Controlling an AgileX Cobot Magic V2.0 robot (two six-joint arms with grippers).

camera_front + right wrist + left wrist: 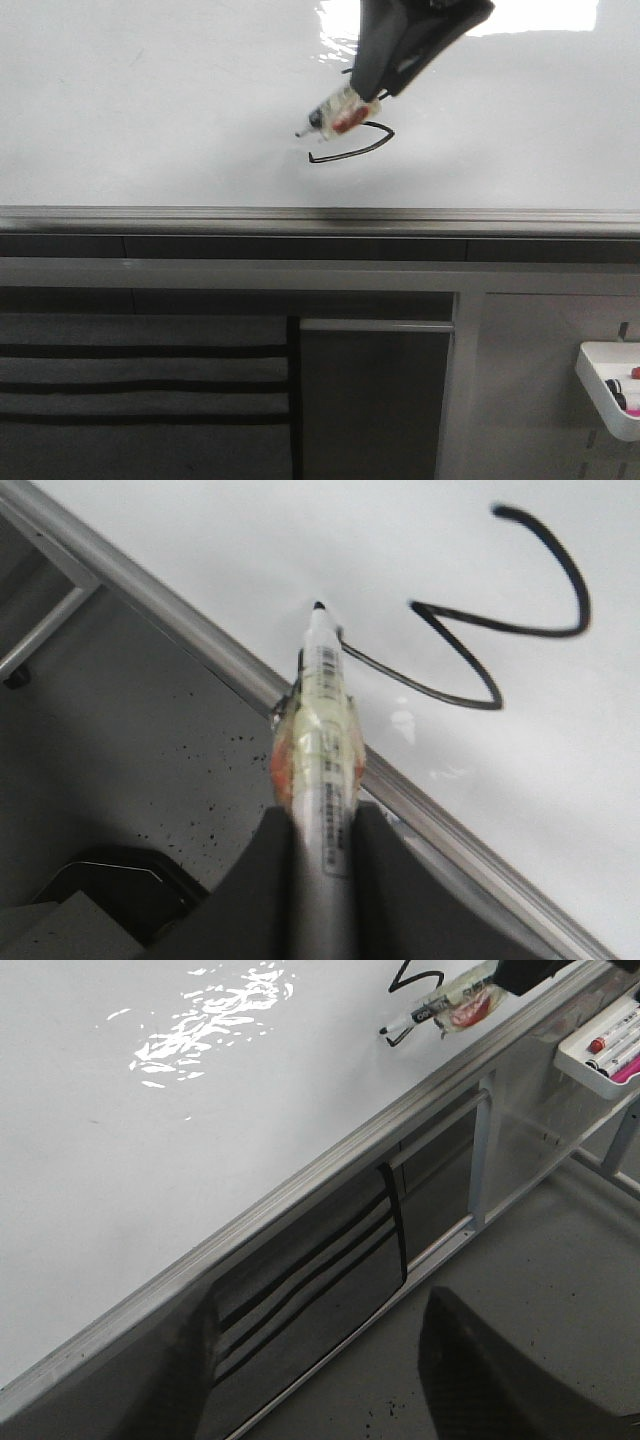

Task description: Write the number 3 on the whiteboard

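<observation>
**Marker over a fresh black stroke**

On the glossy white whiteboard (150, 110), the right gripper (322, 830) clamps a marker (322, 730) between its dark, smooth fingers (255, 870). Clear tape with a reddish patch covers the fingertips on both sides of the marker's pale barrel. Its black tip sits close to the board, though contact cannot be told, at the thin tail end of the number 3 (500, 620), a hand-drawn line with two curves and a sharp inward point. From the front, only its lower loop (350, 148) shows below the gripper. A brushed grey metal strip (320, 216) edges the board nearest the robot. Bright light breaks into ragged patches on the sheen. A small white tray (610, 385) holds markers. Only dark blurred shapes of the left gripper show in the left wrist view, so its state cannot be told.
</observation>
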